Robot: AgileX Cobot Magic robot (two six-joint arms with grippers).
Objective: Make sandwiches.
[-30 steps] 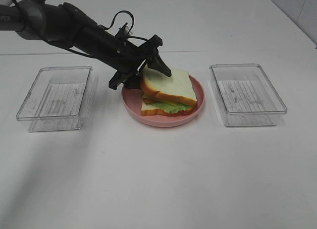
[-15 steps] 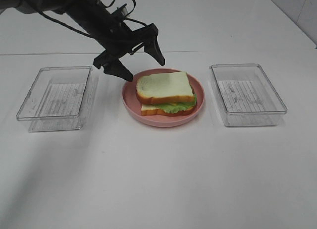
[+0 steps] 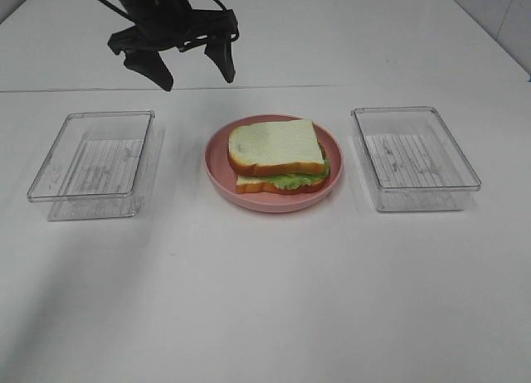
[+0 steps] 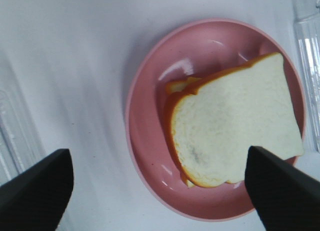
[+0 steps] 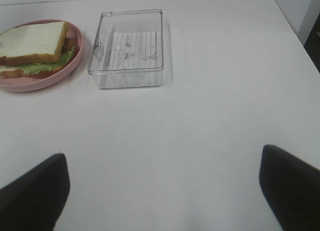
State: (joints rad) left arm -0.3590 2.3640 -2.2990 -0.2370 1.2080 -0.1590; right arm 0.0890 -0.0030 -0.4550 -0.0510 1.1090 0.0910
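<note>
White tabletop all round, smooth and matte, and the action has just moved off it: the left gripper (image 3: 189, 65) has let go of the top bread slice (image 3: 276, 147) and lifted well clear, up and back toward the far edge of the table. A second ago it was pinching that slice by its crust corner and holding it tilted; now the slice lies flat and square on the stack, and the jaws hang spread wide with nothing between them. Over on the other side, the right gripper (image 5: 162, 191) is parked high over bare table, its two dark fingers splayed apart and empty too.

So the sandwich (image 3: 280, 161) looks finished, by my reckoning: lid on, nothing left to add. It sits on the round pink plate (image 3: 217, 163), between the two trays.

Look at the build. Bread is pale, spongy-looking foam with a glossy orange-brown crust and a notched top edge. Green lettuce (image 3: 290, 180) frills out at the near side, crinkly and thin; whatever else is in the filling is hidden from here. The plate is smooth plastic with a raised rim catching highlights. Left tray (image 3: 95, 163) and right tray (image 3: 415, 157) are clear, rigid, rectangular, ribbed on the floor, and both hold nothing.
</note>
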